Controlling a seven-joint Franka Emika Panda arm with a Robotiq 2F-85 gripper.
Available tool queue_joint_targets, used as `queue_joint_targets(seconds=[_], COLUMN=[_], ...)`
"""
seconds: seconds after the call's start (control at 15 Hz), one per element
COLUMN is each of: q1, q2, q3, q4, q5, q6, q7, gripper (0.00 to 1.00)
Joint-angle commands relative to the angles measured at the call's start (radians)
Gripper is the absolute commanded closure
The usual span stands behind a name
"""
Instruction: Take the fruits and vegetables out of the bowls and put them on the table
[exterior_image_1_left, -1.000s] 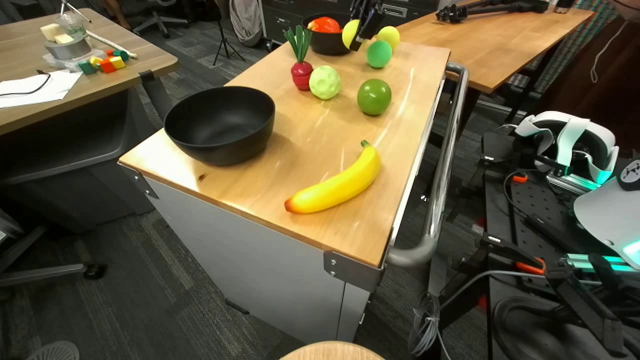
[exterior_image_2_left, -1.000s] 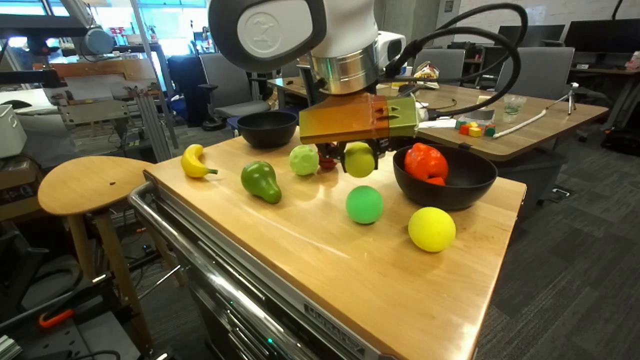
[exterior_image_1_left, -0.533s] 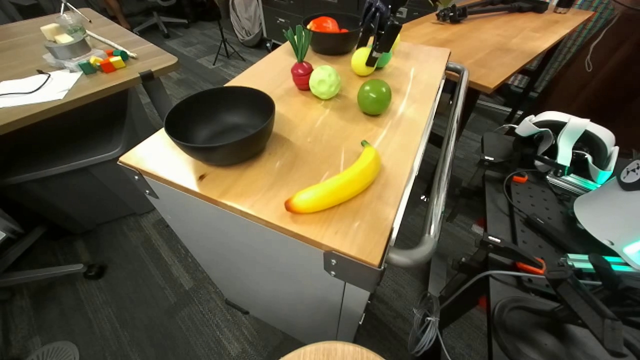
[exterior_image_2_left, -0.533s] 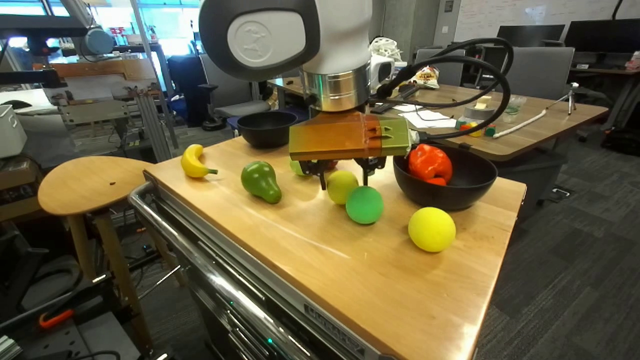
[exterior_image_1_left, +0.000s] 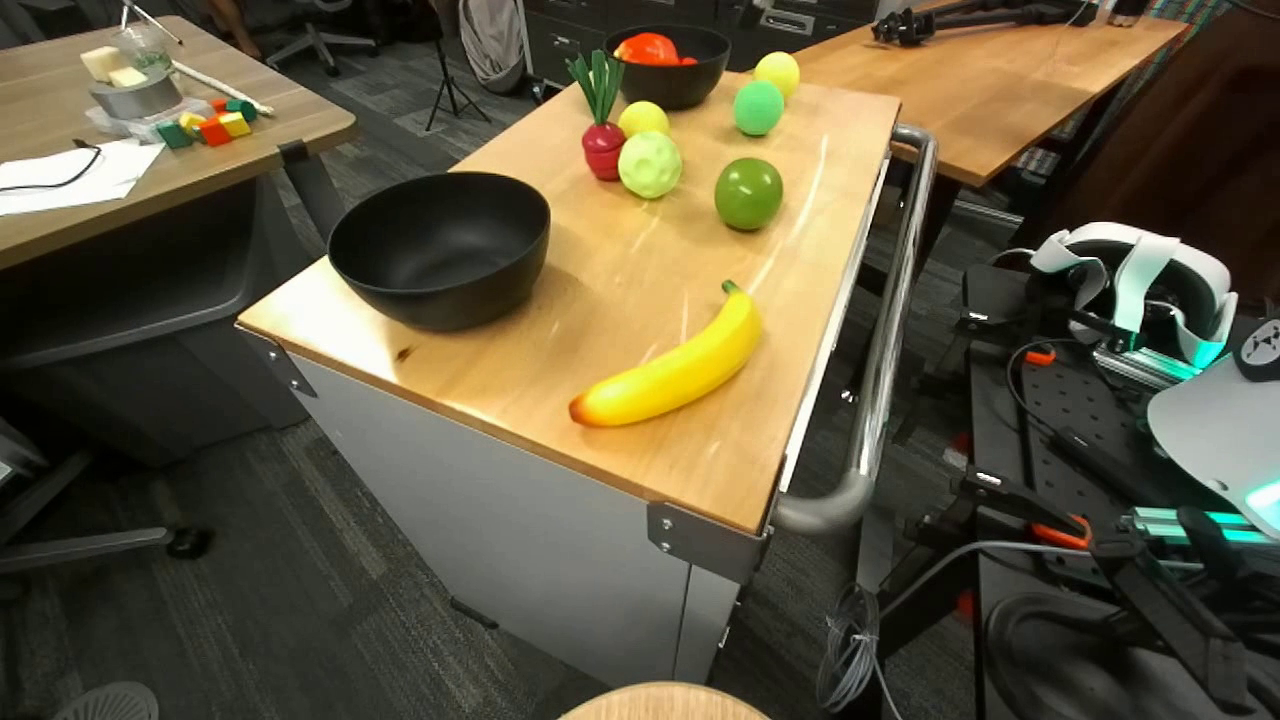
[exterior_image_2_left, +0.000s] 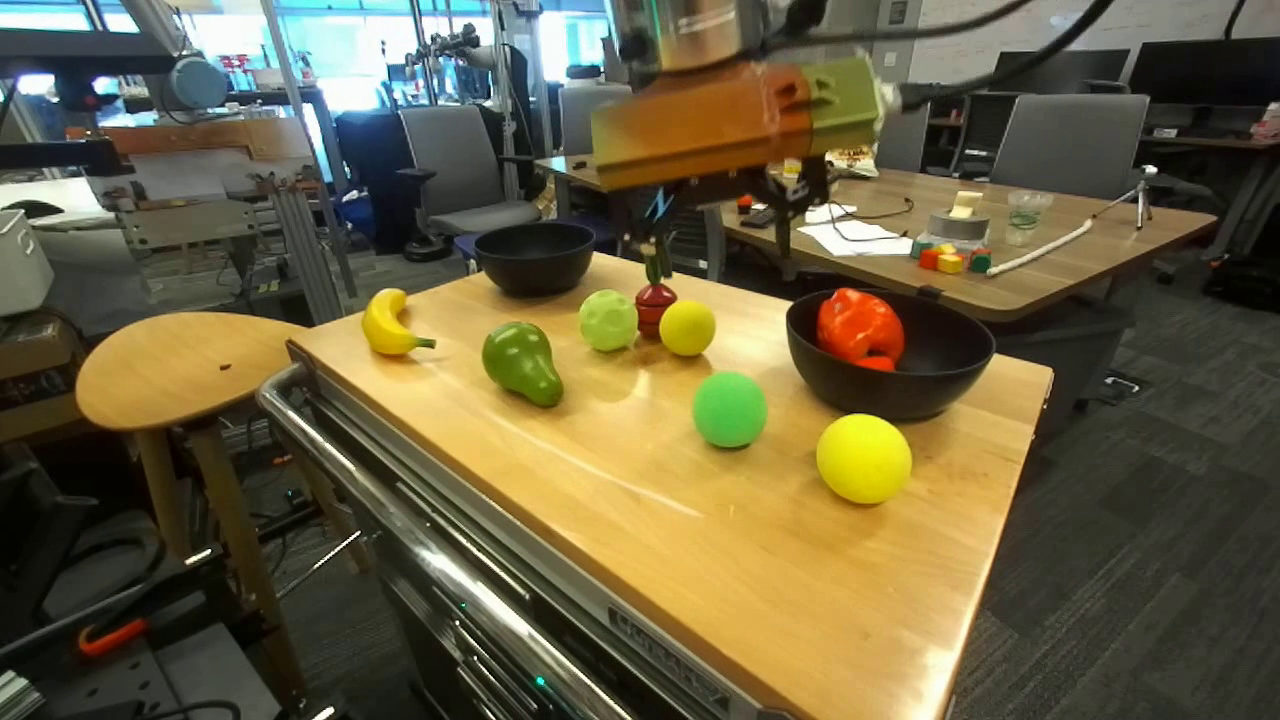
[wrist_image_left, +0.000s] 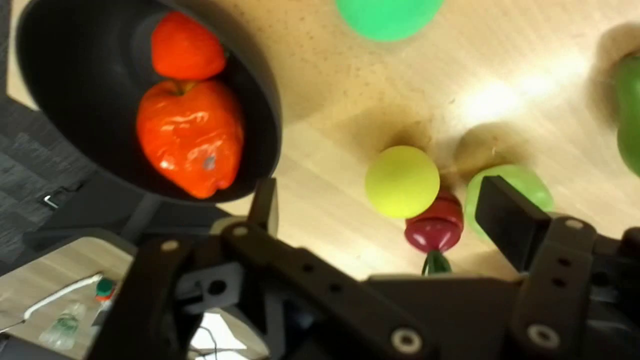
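Observation:
My gripper (exterior_image_2_left: 708, 240) hangs above the wooden table (exterior_image_2_left: 600, 440), open, nothing between its fingers. In the wrist view the gap between the fingers lies over a yellow ball (wrist_image_left: 402, 181) and a red radish-like vegetable (wrist_image_left: 434, 225) beside it. A red pepper (exterior_image_2_left: 860, 325) and a smaller red piece (wrist_image_left: 185, 47) lie in one black bowl (exterior_image_2_left: 930, 380). The other black bowl (exterior_image_1_left: 440, 250) has nothing in it. On the table are a banana (exterior_image_1_left: 670, 365), a pear-shaped green fruit (exterior_image_2_left: 520, 362), a pale green one (exterior_image_2_left: 608, 320), a green ball (exterior_image_2_left: 730, 410) and a second yellow ball (exterior_image_2_left: 864, 458).
A metal bar handle (exterior_image_1_left: 890, 330) runs along one long side of the table. Nearby stand a round wooden stool (exterior_image_2_left: 180, 365) and a cluttered desk (exterior_image_2_left: 1080, 235) with papers and coloured blocks.
The gripper came down with a yellow ball, spread its fingers, and has risen away. That ball has moved across the table and now rests beside the red radish-like vegetable.

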Motion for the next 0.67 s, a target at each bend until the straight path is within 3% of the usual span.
queue_joint_targets(seconds=[0.0,0.13,0.2,0.47,0.53,0.6], q1=[0.035,0.028,0.041,0.026,0.023,0.021], q2=[-0.001,0.070,-0.010,0.055,0.071,0.090], q3=[-0.077,-0.108,-0.102,-0.112,-0.112,-0.115], q4=[0.181,0.316,0.184,0.282,0.296,0.321], q5=[0.056,0.056,0.026,0.032,-0.009,-0.084], q6=[-0.150,-0.242,-0.173,-0.223,-0.224,-0.230], q7=[0.088,0.199,0.135,0.187,0.096,0.103], gripper=[0.00,0.00,0.00,0.00,0.00,0.00])
